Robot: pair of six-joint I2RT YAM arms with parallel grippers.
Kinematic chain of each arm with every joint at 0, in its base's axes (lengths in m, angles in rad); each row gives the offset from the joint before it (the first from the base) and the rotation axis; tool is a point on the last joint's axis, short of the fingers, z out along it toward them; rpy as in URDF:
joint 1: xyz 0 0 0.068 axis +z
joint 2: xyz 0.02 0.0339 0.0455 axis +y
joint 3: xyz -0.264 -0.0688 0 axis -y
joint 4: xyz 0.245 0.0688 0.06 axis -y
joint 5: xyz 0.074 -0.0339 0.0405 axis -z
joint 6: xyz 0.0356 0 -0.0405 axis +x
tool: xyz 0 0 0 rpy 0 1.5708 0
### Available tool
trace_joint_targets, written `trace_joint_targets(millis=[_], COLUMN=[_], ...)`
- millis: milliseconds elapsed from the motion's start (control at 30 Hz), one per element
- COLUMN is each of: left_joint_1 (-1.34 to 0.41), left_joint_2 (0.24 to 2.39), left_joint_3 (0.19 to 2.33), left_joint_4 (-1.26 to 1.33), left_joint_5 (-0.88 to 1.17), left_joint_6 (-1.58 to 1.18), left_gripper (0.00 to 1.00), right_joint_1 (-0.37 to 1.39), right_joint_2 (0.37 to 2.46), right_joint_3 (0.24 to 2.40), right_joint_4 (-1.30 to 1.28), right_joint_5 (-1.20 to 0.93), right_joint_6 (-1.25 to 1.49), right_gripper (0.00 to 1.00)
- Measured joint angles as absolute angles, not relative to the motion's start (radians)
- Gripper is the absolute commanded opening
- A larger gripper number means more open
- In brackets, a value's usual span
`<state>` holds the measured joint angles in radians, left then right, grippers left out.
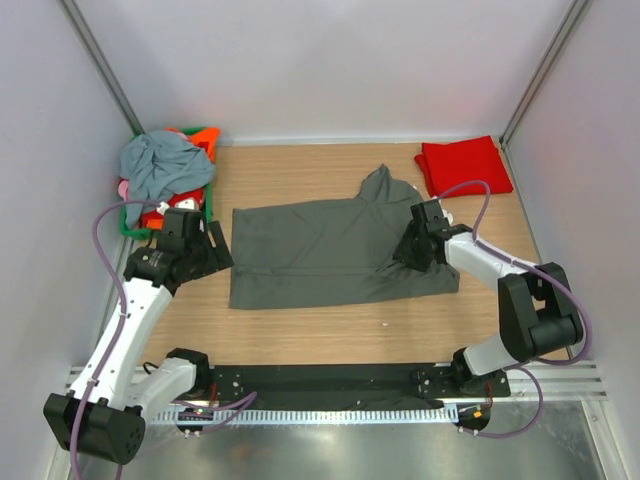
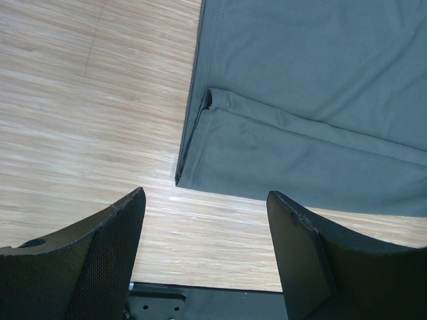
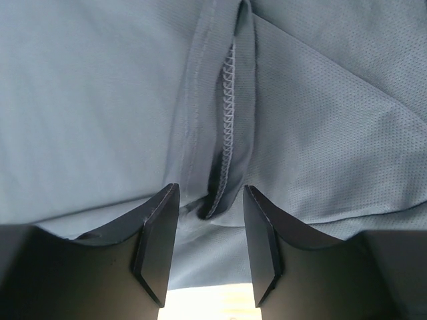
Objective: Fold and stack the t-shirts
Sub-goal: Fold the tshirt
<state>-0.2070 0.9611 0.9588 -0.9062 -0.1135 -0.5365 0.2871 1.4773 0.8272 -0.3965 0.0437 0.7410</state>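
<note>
A large dark charcoal-grey t-shirt (image 1: 330, 255) lies spread across the middle of the table, its lower part folded up along a long crease, one sleeve pointing to the back. My left gripper (image 1: 215, 250) hovers open just off the shirt's left edge; in the left wrist view its jaws (image 2: 205, 193) frame bare wood, with the shirt's folded corner (image 2: 193, 170) just beyond them. My right gripper (image 1: 408, 248) is down on the shirt's right side. Its jaws (image 3: 211, 188) stand apart, straddling a bunched stitched seam of the shirt (image 3: 227, 133). A folded red t-shirt (image 1: 463, 165) lies at the back right.
A green basket (image 1: 128, 228) at the back left holds a crumpled blue-grey t-shirt (image 1: 160, 165) with orange (image 1: 200, 142) and pink (image 1: 123, 188) cloth under it. White walls close in the table on three sides. A black rail (image 1: 330, 380) runs along the near edge.
</note>
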Motion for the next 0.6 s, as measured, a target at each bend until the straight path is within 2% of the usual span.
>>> trace_joint_targets(millis=[100, 167, 200, 233, 333, 567, 600], left_joint_1=[-0.207, -0.207, -0.207, -0.207, -0.207, -0.207, -0.207], left_joint_2=[0.961, 0.961, 0.961, 0.961, 0.961, 0.961, 0.961], left_joint_3=[0.959, 0.959, 0.959, 0.959, 0.959, 0.959, 0.959], left_joint_4=[-0.906, -0.906, -0.906, -0.906, -0.906, -0.906, -0.906], left_joint_5=[-0.114, -0.114, -0.114, -0.115, -0.116, -0.122, -0.123], left_joint_6=[-0.537, -0.537, -0.537, -0.537, -0.537, -0.537, -0.537], left_gripper=[0.75, 0.75, 0.74, 0.75, 0.74, 0.75, 0.75], right_joint_1=[0.287, 0.287, 0.287, 0.287, 0.287, 0.324, 0.332], right_joint_2=[1.491, 1.493, 1.495, 1.499, 1.514, 1.603, 1.618], right_joint_3=[0.827, 0.830, 0.834, 0.840, 0.864, 0.986, 1.009], right_joint_4=[-0.397, -0.397, -0.397, -0.397, -0.396, -0.413, -0.418], right_joint_5=[0.047, 0.049, 0.051, 0.051, 0.051, 0.056, 0.057], right_joint_6=[0.743, 0.744, 0.744, 0.746, 0.748, 0.746, 0.743], right_gripper=[0.45, 0.36, 0.31, 0.19, 0.01, 0.03, 0.14])
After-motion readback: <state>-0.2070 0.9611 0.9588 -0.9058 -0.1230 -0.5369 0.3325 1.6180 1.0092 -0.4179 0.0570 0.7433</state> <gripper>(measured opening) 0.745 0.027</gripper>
